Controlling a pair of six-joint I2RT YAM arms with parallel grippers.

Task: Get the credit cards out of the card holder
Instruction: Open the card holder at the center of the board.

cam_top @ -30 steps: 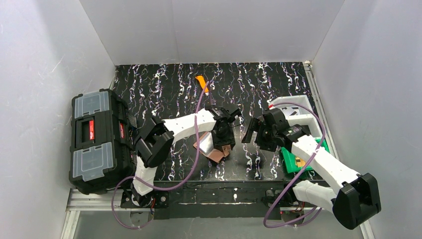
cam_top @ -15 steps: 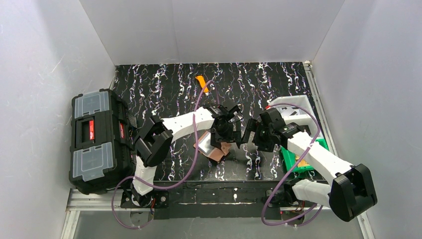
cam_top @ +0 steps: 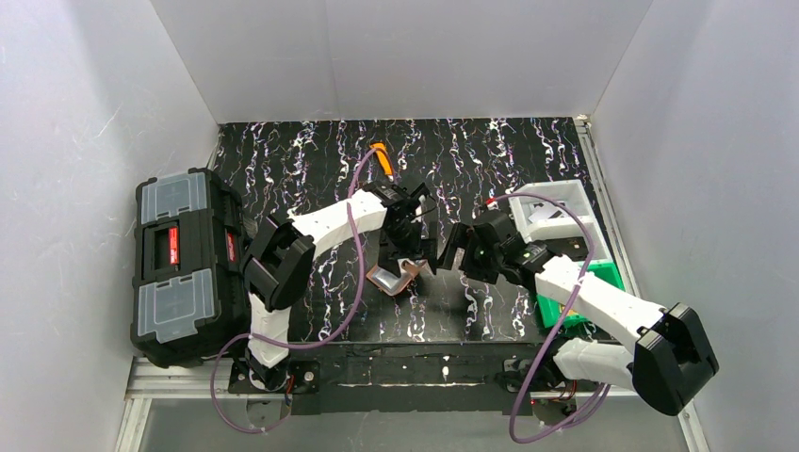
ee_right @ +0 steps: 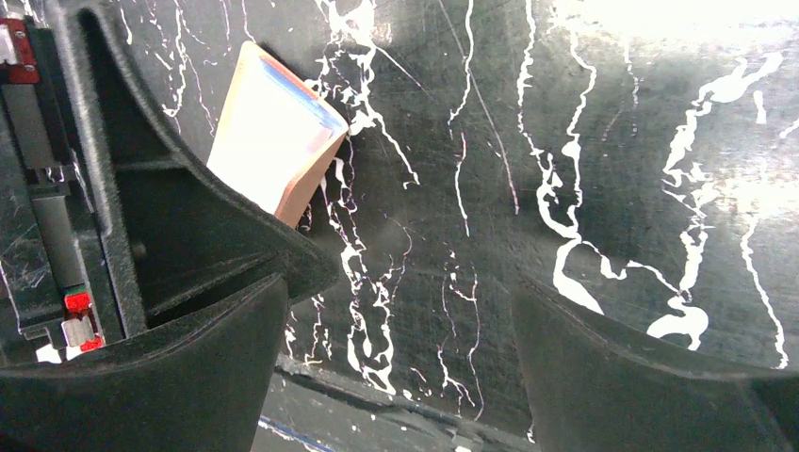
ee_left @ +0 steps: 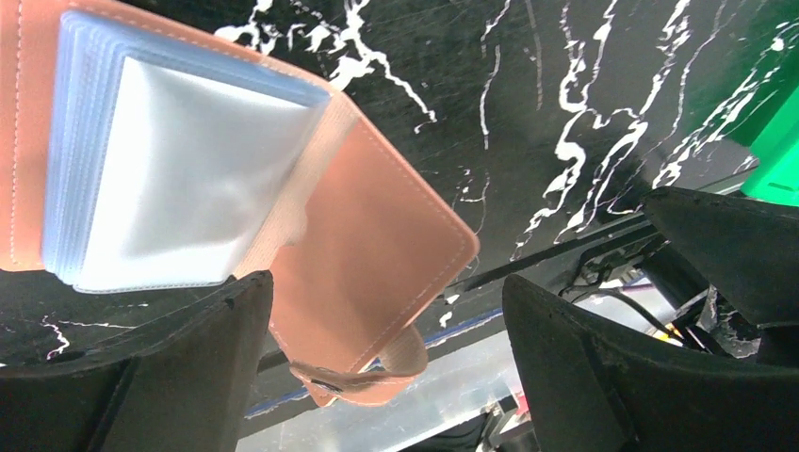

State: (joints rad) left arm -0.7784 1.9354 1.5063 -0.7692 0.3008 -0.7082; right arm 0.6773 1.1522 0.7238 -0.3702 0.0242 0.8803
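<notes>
The brown card holder [cam_top: 390, 279] lies open on the black mat, its stack of clear, blue-edged sleeves [ee_left: 179, 179] fanned up and its tab [ee_left: 363, 386] hanging at the near end. I cannot make out a separate credit card. My left gripper [cam_top: 411, 250] is open just above the holder, its jaws on either side of the brown flap [ee_left: 377, 254]. My right gripper [cam_top: 450, 258] is open and empty just right of the holder, which shows at the upper left of the right wrist view [ee_right: 273, 141].
A black toolbox [cam_top: 184, 264] stands at the left edge. An orange utility knife [cam_top: 382, 158] lies at the back middle. A white bin [cam_top: 556, 209] and a green tray [cam_top: 554, 309] sit at the right, partly under my right arm.
Both grippers have moved left. The card holder has stayed in about the same spot. The right gripper has come closer to the holder.
</notes>
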